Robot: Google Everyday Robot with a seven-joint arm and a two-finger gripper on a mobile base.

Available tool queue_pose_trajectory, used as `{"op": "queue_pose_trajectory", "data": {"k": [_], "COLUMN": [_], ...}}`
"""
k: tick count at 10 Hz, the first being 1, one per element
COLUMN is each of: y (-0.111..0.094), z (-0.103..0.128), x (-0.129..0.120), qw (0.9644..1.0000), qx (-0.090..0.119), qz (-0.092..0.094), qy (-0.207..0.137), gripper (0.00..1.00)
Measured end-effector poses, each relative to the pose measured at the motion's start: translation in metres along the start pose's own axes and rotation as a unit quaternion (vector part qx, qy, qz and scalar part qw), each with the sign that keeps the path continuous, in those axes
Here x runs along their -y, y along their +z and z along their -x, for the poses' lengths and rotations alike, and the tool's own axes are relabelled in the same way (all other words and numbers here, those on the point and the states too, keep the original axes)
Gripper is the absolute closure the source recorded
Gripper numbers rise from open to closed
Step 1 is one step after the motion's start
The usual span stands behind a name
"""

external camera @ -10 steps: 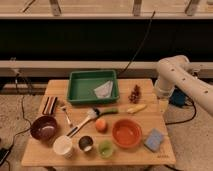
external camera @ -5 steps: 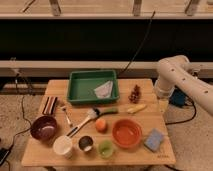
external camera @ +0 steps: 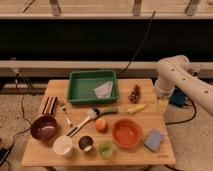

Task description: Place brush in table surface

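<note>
The brush point(external camera: 81, 124) lies flat on the table surface point(external camera: 60, 90), left of centre. Its whitish bristle head points toward the green vegetable point(external camera: 108, 111), and its dark-tipped handle runs down-left toward the white cup point(external camera: 63, 146). My gripper point(external camera: 162, 105) hangs from the white arm point(external camera: 172, 75) over the table's right edge, well to the right of the brush. It is open and holds nothing.
A green tray point(external camera: 75, 87) with a white cloth sits at the back. Also on the table are dark grapes point(external camera: 135, 93), a yellow item point(external camera: 136, 108), an orange fruit point(external camera: 101, 124), an orange bowl point(external camera: 126, 132), a blue sponge point(external camera: 153, 140), cups, a maroon bowl point(external camera: 44, 127) and a fork point(external camera: 66, 116).
</note>
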Motion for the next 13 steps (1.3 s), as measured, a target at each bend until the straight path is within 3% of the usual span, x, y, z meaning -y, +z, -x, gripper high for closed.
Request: {"op": "queue_pose_trajectory", "data": {"k": [2, 4, 7, 8, 10, 11, 13], "y": [-0.001, -0.009, -0.019, -0.026, -0.031, -0.035, -0.039], "z": [0.001, 0.013, 0.066, 0.101, 0.142, 0.179, 0.22], "x": [-0.001, -0.011, -0.021, -0.025, -0.03, -0.035, -0.041], "qw": [1.0, 0.9991, 0.9943, 0.9906, 0.9851, 0.9789, 0.9707], "qx": [0.001, 0.019, 0.044, 0.055, 0.069, 0.081, 0.094], "qz": [-0.001, -0.008, -0.018, -0.022, -0.024, -0.024, -0.021], "qy": [-0.003, -0.038, -0.096, -0.123, -0.156, -0.186, -0.22], "gripper": [0.2, 0.2, 0.2, 0.2, 0.2, 0.2, 0.2]}}
